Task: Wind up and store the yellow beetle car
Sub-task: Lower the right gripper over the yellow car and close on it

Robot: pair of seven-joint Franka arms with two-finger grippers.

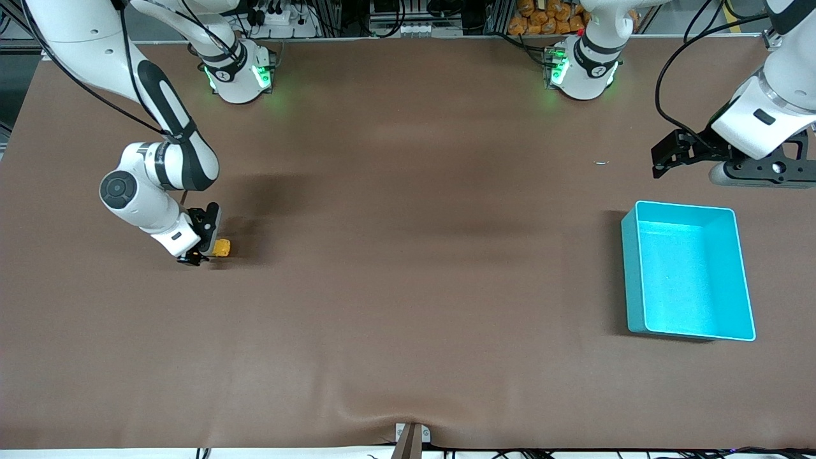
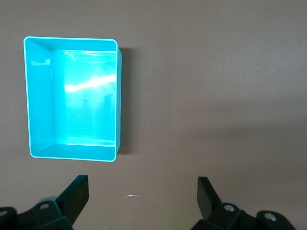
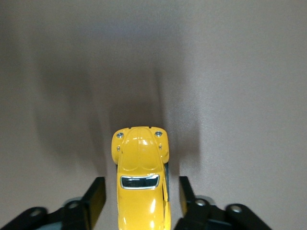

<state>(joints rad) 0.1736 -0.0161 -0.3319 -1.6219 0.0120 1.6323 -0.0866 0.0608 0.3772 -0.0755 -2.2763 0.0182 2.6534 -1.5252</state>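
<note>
The yellow beetle car (image 1: 222, 247) stands on the brown table toward the right arm's end. My right gripper (image 1: 203, 254) is low at the table, open, with one finger on each side of the car. In the right wrist view the car (image 3: 141, 182) lies between the fingers (image 3: 96, 196), with a gap showing on both sides. The teal bin (image 1: 630, 274) stands empty toward the left arm's end, and it also shows in the left wrist view (image 2: 72, 39). My left gripper (image 1: 666, 159) is open and empty above the table, beside the bin, and in its own view (image 2: 142, 191) the table and the bin show.
A tiny pale speck (image 1: 602, 162) lies on the table under the left gripper, and it also shows in the left wrist view (image 2: 132, 196). The two arm bases (image 1: 239, 73) stand along the table's edge farthest from the front camera. A wide stretch of brown table lies between car and bin.
</note>
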